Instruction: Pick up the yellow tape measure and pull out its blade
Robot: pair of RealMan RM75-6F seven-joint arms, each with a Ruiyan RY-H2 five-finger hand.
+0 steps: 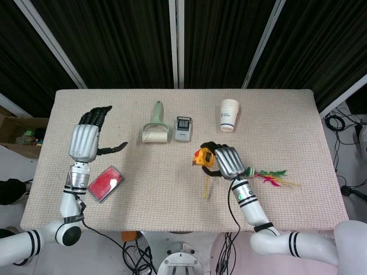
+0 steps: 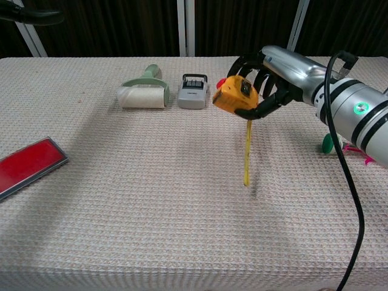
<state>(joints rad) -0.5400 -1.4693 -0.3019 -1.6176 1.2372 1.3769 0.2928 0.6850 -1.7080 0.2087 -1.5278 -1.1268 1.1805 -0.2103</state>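
Tape measure (image 2: 232,97) hung clear of the table (image 2: 151,200) in the right hand's (image 2: 276,76) grasp, freeing its blade for the unclenched left hand (image 1: 85,140).

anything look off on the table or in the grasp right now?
Nothing damaged or spilled. The right hand holds the yellow tape measure lifted off the table, its yellow cord dangling straight down. The paper cup lies on its side, probably just as placed.

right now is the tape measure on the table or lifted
Lifted: the right hand holds the tape measure above the table, its yellow cord hanging down.
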